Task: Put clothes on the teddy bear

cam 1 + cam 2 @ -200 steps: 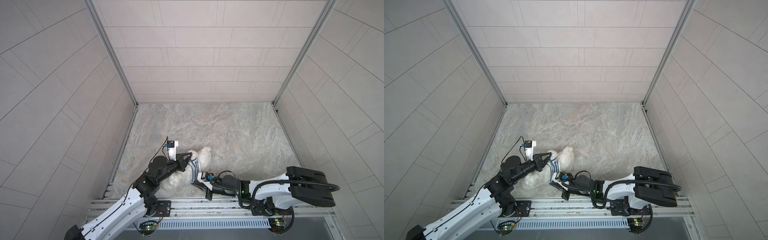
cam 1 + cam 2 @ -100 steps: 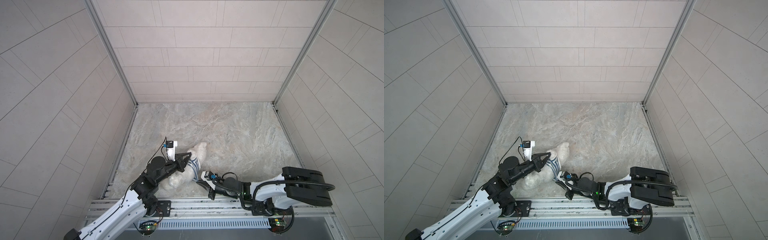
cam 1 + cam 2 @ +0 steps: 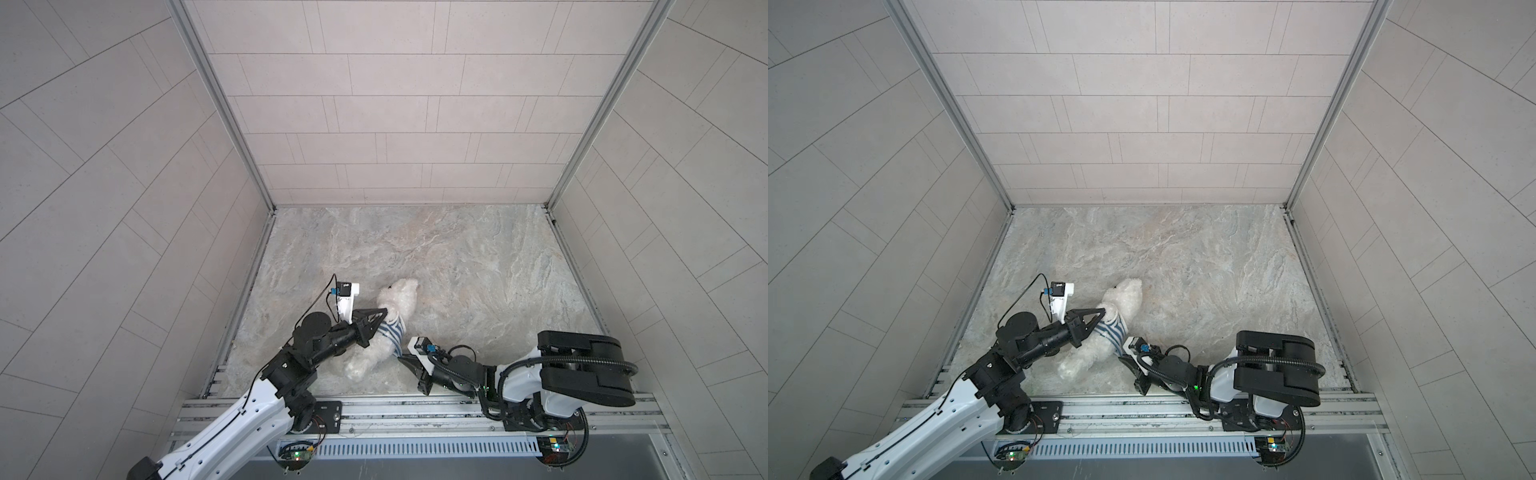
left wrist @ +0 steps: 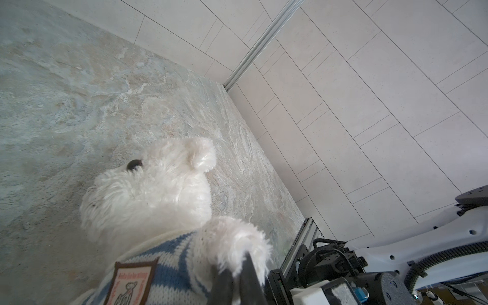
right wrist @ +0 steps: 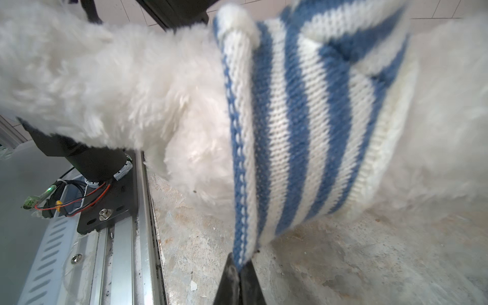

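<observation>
Where the right gripper (image 5: 239, 266) is pinched shut, the knitted striped shirt (image 5: 303, 118) is gripped by its hem; the left gripper (image 4: 237, 280) is clamped on the fluffy bear (image 4: 158, 190), at a paw. The bear is seen near the front of the marbled table (image 3: 478, 257); the shirt's badge (image 4: 132, 280) is cut off.

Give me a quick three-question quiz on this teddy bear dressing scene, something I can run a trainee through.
1. True or false: the right fingers are pinching the hem of the striped shirt.
2. Pick one: the left fingers grip the teddy bear by its A) ear, B) paw, C) nose.
3. Short answer: which two colours are the shirt's stripes?

Key: 1 true. 2 B. 3 blue and white.
</observation>
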Robot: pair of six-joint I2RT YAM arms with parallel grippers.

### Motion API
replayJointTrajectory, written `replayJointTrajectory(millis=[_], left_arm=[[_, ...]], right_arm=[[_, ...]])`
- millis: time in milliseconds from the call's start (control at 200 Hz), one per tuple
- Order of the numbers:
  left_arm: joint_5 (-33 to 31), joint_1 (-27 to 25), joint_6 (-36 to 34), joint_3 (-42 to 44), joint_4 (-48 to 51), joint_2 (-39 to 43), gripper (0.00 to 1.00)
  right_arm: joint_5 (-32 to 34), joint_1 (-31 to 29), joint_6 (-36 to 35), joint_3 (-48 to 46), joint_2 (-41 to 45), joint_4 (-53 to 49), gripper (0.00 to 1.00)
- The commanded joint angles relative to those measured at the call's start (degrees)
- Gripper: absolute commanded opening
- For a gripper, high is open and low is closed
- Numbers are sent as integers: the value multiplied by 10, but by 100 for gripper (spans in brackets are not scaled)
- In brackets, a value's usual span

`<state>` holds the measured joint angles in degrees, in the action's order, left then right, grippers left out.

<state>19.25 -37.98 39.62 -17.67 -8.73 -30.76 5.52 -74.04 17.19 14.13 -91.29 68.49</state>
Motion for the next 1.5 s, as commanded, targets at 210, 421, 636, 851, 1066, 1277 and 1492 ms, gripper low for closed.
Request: replayJointTrajectory(millis=[210, 421, 636, 851, 1066, 1277, 1492], left_arm=[[-43, 5, -51, -65, 43, 29, 0], [-100, 5, -94, -98, 134, 19, 0], [-99, 5, -85, -83, 117, 7, 0], [-166, 5, -92, -89, 181, 4, 0], [-153, -22, -46, -62, 91, -63, 0], [-216, -101, -24, -49, 18, -149, 0], [-224, -137, -5, -53, -41, -230, 0]], right_arm=[[18, 15, 15, -12, 21, -25, 4], [15, 17, 5, 15, 100, -121, 19], [45, 24, 1, 31, 232, -280, 32], [69, 41, 16, 27, 372, -417, 51], [74, 116, 93, -25, 520, -484, 68], [45, 186, 97, -3, 635, -640, 74], [64, 192, 100, -2, 670, -683, 77]])
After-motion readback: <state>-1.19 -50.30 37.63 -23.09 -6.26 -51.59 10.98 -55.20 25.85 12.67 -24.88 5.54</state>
